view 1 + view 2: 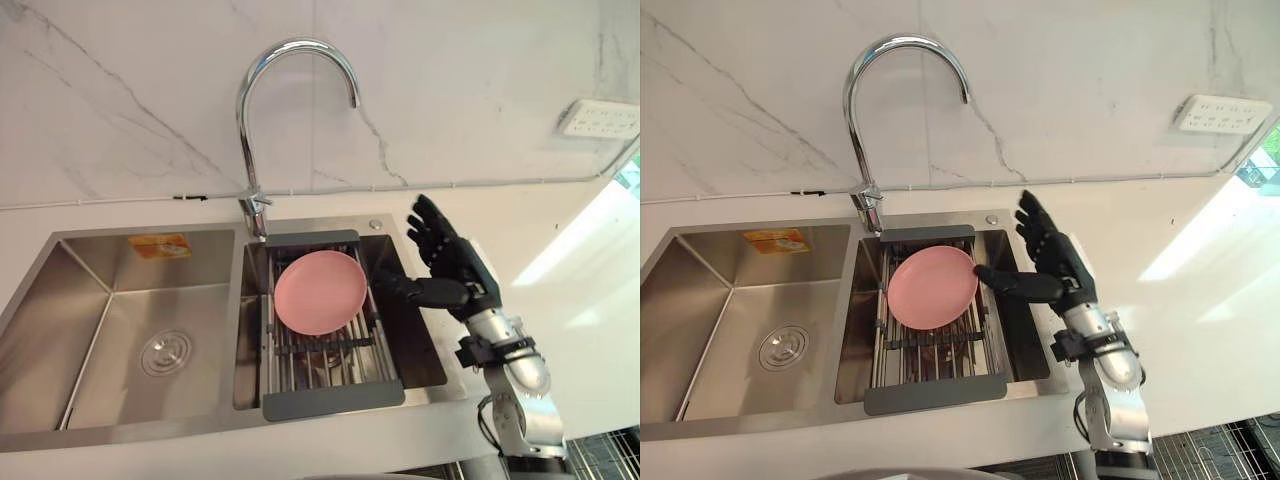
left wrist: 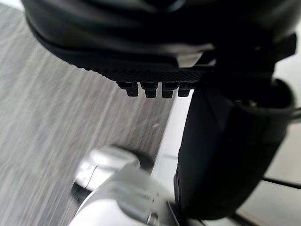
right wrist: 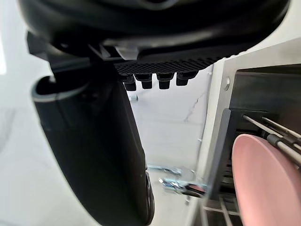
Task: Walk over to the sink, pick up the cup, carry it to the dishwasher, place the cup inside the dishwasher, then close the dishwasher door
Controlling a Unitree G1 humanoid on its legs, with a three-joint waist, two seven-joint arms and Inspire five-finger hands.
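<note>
A round pink dish [image 1: 320, 292], shallow like a plate, leans on a dark wire rack [image 1: 333, 399] set in the right basin of a steel double sink [image 1: 60, 250]. My right hand [image 1: 455, 265] is open above the sink's right rim, just right of the dish, fingers about level toward the back wall and thumb [image 1: 418, 292] stretched toward the dish without touching it. The right wrist view has the pink dish [image 3: 263, 179] beside that hand's thumb [image 3: 103, 155]. My left hand [image 2: 141, 56] is open over grey floor and holds nothing. No cup can be made out.
A tall curved chrome faucet [image 1: 250, 130] rises behind the divider between the basins. The left basin has a round drain [image 1: 165, 352]. White counter [image 1: 580, 300] runs right of the sink, with a marble wall and a white socket [image 1: 598, 120] behind.
</note>
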